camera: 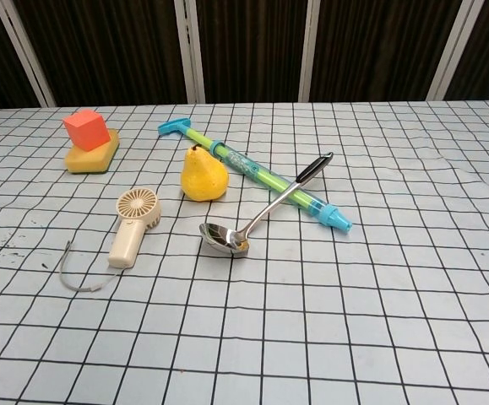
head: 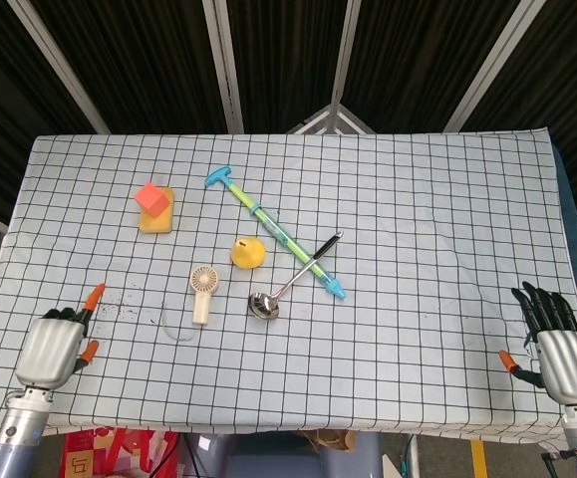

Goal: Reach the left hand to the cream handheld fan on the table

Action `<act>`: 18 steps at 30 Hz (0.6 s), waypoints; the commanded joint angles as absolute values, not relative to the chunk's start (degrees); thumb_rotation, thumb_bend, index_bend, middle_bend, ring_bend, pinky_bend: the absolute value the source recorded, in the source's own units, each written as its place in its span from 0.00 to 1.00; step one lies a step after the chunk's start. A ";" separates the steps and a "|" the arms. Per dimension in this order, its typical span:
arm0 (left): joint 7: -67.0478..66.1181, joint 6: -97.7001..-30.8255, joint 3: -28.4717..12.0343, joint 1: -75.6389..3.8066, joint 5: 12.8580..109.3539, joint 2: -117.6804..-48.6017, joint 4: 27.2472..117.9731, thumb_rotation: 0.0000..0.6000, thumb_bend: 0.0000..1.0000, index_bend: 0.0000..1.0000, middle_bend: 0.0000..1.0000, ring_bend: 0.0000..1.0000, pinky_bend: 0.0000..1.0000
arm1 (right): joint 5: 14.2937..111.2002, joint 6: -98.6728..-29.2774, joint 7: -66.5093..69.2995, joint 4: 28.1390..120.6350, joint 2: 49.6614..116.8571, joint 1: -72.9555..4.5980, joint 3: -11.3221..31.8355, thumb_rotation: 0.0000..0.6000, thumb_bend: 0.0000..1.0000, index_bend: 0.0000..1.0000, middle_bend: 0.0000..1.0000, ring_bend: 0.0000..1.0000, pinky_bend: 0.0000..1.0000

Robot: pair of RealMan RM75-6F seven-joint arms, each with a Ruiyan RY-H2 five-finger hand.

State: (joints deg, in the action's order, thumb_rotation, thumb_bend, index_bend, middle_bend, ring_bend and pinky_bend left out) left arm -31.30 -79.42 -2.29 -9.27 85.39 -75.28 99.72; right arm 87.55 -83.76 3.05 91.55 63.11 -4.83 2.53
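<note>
At the near left table edge the left hand (head: 52, 346) holds nothing, fingers curled in. One orange cube (head: 149, 197) sits on one yellow sponge (head: 156, 218). One cream handheld fan (head: 203, 290) lies beside one pear (head: 247, 252), one ladle (head: 290, 280) and one water squirter (head: 276, 232). The right hand (head: 562, 349) is empty, fingers extended.

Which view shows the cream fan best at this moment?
The chest view: the cream fan is close and large, its round grille, handle and wrist loop clear. The head view shows the fan whole but small, from above, right of the left hand.
</note>
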 commanded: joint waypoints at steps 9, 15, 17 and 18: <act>-45.42 -67.37 -7.97 -19.29 70.85 -86.19 101.06 1.00 0.73 0.15 0.88 0.71 0.68 | 87.28 -83.21 3.59 91.58 62.89 -5.07 2.62 1.00 0.28 0.07 0.00 0.00 0.00; -49.84 -66.21 -8.24 -21.85 66.96 -90.63 99.30 1.00 0.73 0.20 0.90 0.72 0.69 | 87.16 -82.79 3.81 91.65 62.72 -5.28 2.65 1.00 0.28 0.07 0.00 0.00 0.00; -50.84 -66.31 -8.18 -22.39 66.12 -91.79 98.56 1.00 0.73 0.21 0.90 0.72 0.69 | 87.12 -82.69 3.84 91.69 62.67 -5.33 2.66 1.00 0.28 0.07 0.00 0.00 0.00; -51.06 -66.37 -8.19 -22.61 65.73 -92.38 98.18 1.00 0.73 0.21 0.90 0.72 0.69 | 87.10 -82.65 3.86 91.71 62.66 -5.35 2.67 1.00 0.28 0.07 0.00 0.00 0.00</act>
State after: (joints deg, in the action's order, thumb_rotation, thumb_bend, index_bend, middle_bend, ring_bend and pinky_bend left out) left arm -50.63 -66.44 -8.14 -22.14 66.31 -91.73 98.74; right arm 87.09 -82.64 3.86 91.71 62.65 -5.35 2.67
